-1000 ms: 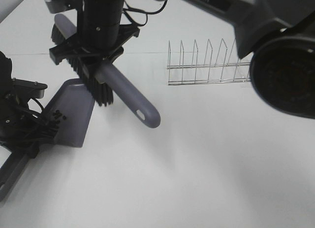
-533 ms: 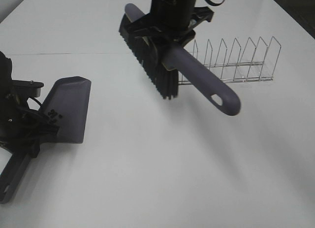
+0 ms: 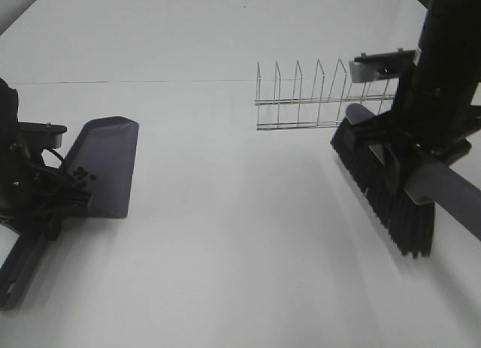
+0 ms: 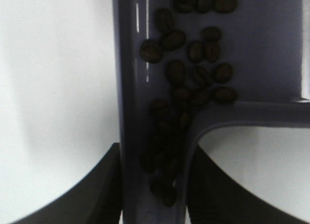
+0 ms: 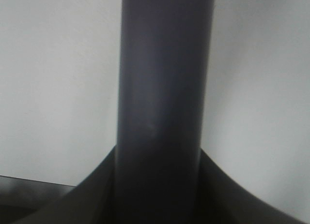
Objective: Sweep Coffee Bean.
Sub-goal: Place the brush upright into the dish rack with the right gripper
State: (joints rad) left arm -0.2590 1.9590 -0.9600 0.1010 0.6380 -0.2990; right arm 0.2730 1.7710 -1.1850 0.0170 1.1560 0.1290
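Dark coffee beans (image 4: 193, 74) in dustpan (image 3: 109, 160), beside left claw (image 4: 155, 185) pinching its handle (image 4: 130, 137), right claw (image 5: 160, 185) gripping brush (image 3: 383, 190)

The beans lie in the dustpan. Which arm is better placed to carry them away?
Left, probably. The left gripper is shut on the dustpan handle, with the beans inside. The right gripper is shut on the brush, far off beside the rack.
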